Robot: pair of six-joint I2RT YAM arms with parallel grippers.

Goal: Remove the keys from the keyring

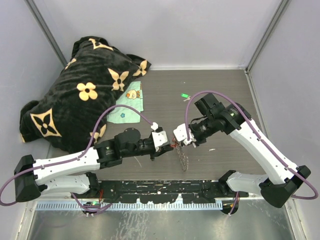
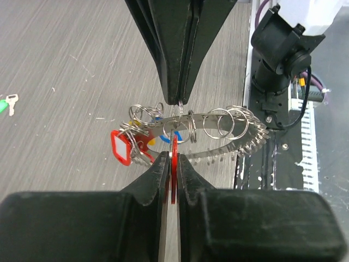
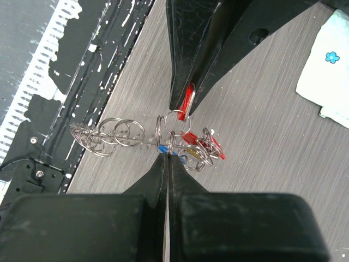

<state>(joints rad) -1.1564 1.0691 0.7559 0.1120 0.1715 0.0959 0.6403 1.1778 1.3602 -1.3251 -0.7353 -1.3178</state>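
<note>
The keyring [image 1: 183,159] hangs between my two grippers above the table, a grey ring with a bumpy rim [image 2: 240,146], seen edge-on as a thin line [image 3: 125,141]. Small split rings and keys with red [image 2: 121,147], yellow and blue tags bunch on it [image 3: 203,148]. My left gripper [image 2: 173,157] [image 1: 170,146] is shut on a red key tag [image 2: 174,177], which also shows between its fingers [image 3: 185,54]. My right gripper [image 3: 168,155] [image 1: 186,142] is shut on a small split ring on the keyring's rim; its fingers [image 2: 169,54] come in from above.
A loose green-tagged key [image 1: 185,96] [image 2: 5,105] lies on the table behind the grippers. A black flowered blanket [image 1: 85,95] fills the back left, with a pale green cloth [image 1: 127,107] [image 3: 327,76] beside it. The black base rail [image 1: 160,190] runs along the near edge.
</note>
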